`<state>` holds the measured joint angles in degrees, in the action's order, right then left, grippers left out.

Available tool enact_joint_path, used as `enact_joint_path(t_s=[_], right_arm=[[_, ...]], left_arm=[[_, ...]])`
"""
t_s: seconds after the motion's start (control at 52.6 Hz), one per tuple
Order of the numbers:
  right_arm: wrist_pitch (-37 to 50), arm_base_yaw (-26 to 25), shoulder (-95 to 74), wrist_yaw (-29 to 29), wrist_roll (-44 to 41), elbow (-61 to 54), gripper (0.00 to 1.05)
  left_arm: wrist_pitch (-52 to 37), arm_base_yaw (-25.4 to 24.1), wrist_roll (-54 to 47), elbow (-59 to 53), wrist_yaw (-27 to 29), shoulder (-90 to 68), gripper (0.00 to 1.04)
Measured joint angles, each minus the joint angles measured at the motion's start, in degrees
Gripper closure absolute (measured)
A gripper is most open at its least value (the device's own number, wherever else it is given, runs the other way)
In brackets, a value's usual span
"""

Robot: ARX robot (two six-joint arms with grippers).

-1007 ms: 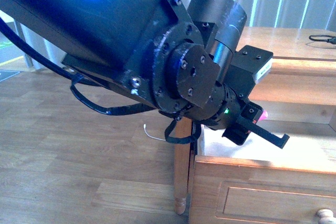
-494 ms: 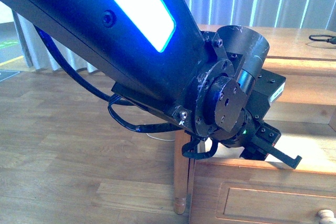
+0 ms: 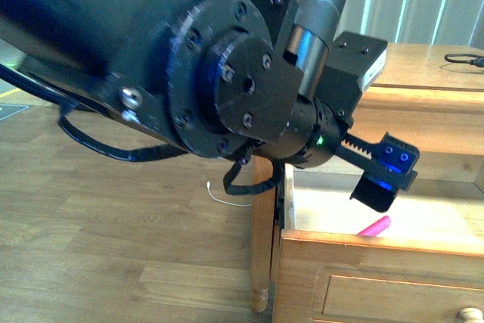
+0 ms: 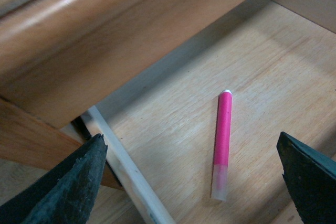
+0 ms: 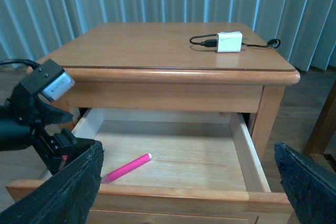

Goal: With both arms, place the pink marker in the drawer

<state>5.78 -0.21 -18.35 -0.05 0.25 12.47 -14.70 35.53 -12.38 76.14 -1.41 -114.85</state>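
The pink marker (image 3: 376,225) lies flat on the floor of the open top drawer (image 3: 355,243), near its front left corner. It also shows in the left wrist view (image 4: 222,140) and the right wrist view (image 5: 126,168). My left gripper (image 3: 384,177) is open and empty, hovering just above the drawer with the marker below and between its jaws (image 4: 194,182). My right gripper (image 5: 189,182) is open and empty, out in front of the drawer's front rim (image 5: 157,192). The left gripper also shows at the drawer's left side (image 5: 55,148).
A white adapter (image 5: 229,41) with a black cable sits on the chest top. A second drawer with a pale knob (image 3: 470,314) is below. The chest's leg (image 3: 261,255) and a white wire (image 3: 219,194) are on the wooden floor at left. Curtains hang behind.
The left gripper dipped into the drawer, then rose and opened. The pink marker, earlier at its jaws, now lies loose on the drawer floor.
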Motion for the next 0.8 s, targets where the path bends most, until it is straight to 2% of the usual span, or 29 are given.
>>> enact_joint_path(t_s=[0.418,0.57,0.798], right_arm=[[0.0,0.0,0.0,0.0,0.0,0.0,0.08],[0.0,0.0,0.0,0.0,0.0,0.0,0.08],[0.0,0.0,0.0,0.0,0.0,0.0,0.08]], left_arm=[[-7.6,-5.2,-0.7,-18.8,1.8,20.7,0.06],[-11.2,-8.6,-1.6,-29.7,4.2,35.1,0.06],[-10.5,-12.8,0.0,-43.7,7.1,52.1,0.06]])
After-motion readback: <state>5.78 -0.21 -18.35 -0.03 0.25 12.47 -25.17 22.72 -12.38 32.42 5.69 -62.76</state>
